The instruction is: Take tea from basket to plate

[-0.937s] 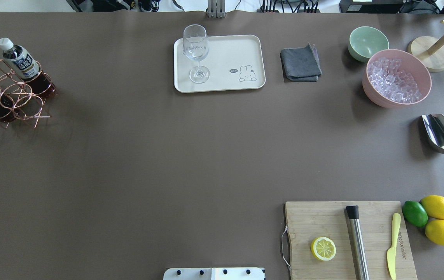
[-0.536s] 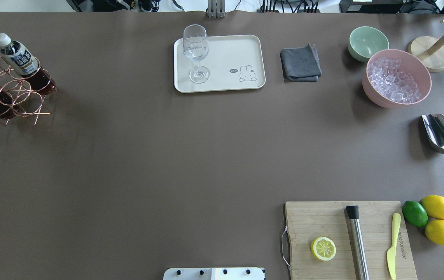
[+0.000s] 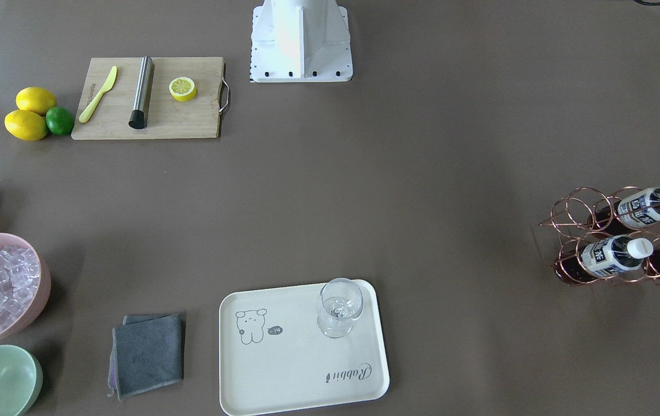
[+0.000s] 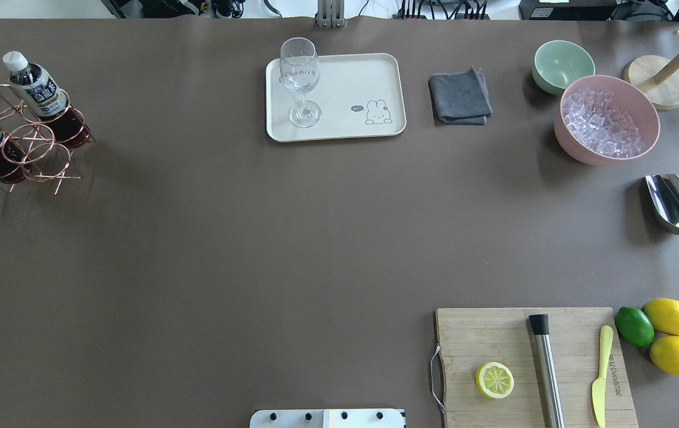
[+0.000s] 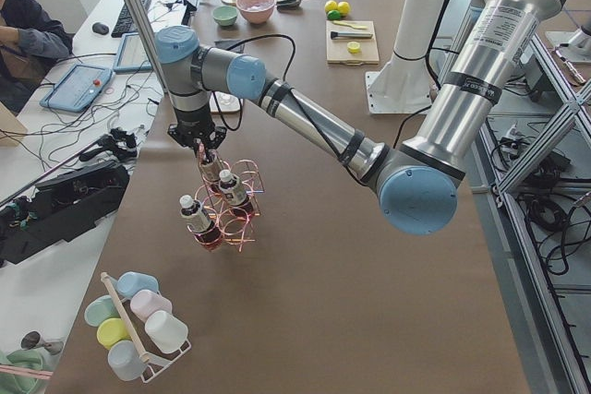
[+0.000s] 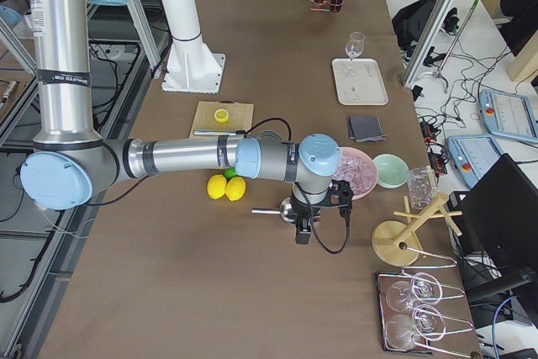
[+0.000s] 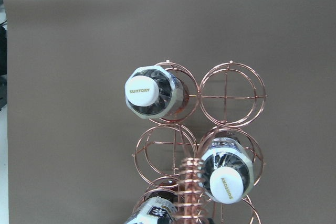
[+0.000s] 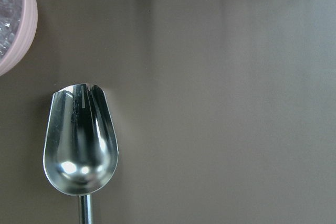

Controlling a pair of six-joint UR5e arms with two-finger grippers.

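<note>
**Tea in basket, left gripper directly above**

Tea is lodged in three slots of the basket (image 5: pixel 242 230), each bottle tilted with its cap up. The left gripper (image 5: pixel 200 147) is shown only from the table's end, pointed straight down. One tea (image 5: pixel 211 169) lies directly beneath its fingers. Whether the cap is touched cannot be told, but the gap is narrow and the fingers most likely hold the basket's handle. A second bottle (image 5: pixel 231 193) is set just beside and below the fingers, and a third bottle (image 5: pixel 197 219) lower and nearer the camera. No fingers are caught by the left wrist camera. There, two white caps are met end-on, and the coiled handle (image 7: pixel 185 184) is seen beside the nearer cap (image 7: pixel 227 184).

The plate (image 4: pixel 345 77) is placed well apart from these fingers, far along the table (image 4: pixel 226 238), and a glass (image 4: pixel 299 74) is stood on one corner of it.

The right gripper (image 6: pixel 302 237) is likewise shown only from the side, so its opening cannot be told. It is hung over the table, with the scoop (image 8: pixel 81 145) below its fingers and the ice bowl (image 8: pixel 13 30) near.
</note>
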